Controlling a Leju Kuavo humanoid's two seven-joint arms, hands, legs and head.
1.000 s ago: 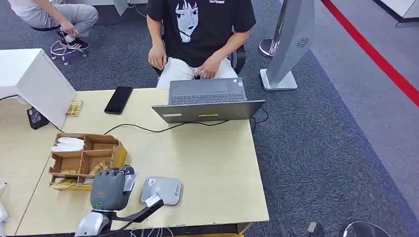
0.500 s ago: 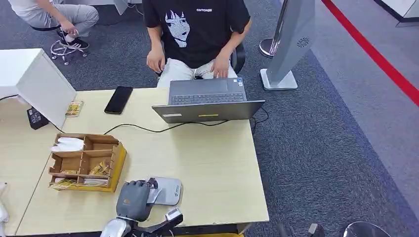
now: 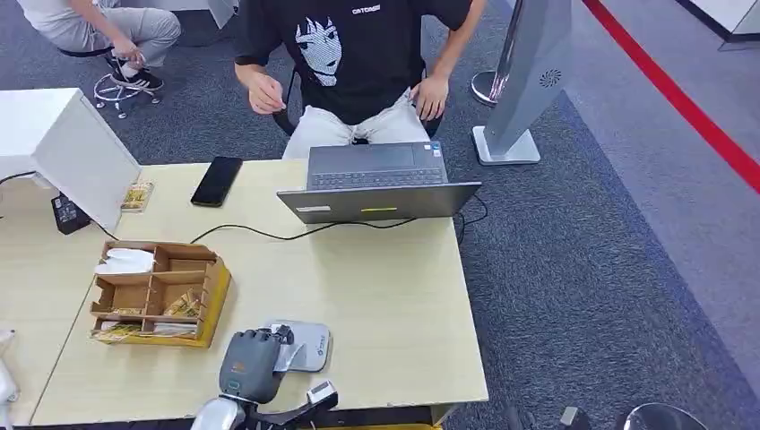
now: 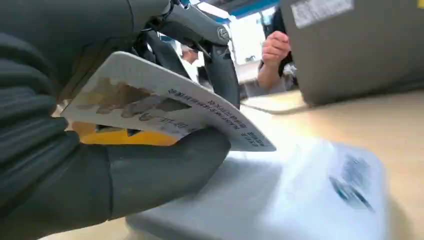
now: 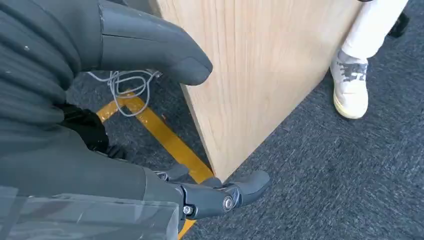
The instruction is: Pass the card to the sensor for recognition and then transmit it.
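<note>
White, thin plastic, the card [image 4: 165, 107] looks light, stiff and slick, so I judge it best pinched flat across its faces near one short end, as the left hand [image 3: 251, 363] holds it now between thumb and fingers, its free end poised just above the card reader [image 3: 309, 345]; the reader is a smooth, rounded grey slab lying on the pale wood-grain desk [image 3: 385, 296]. The right hand [image 5: 150, 100], beside the desk's side panel, holds nothing, fingers loosely apart.
</note>
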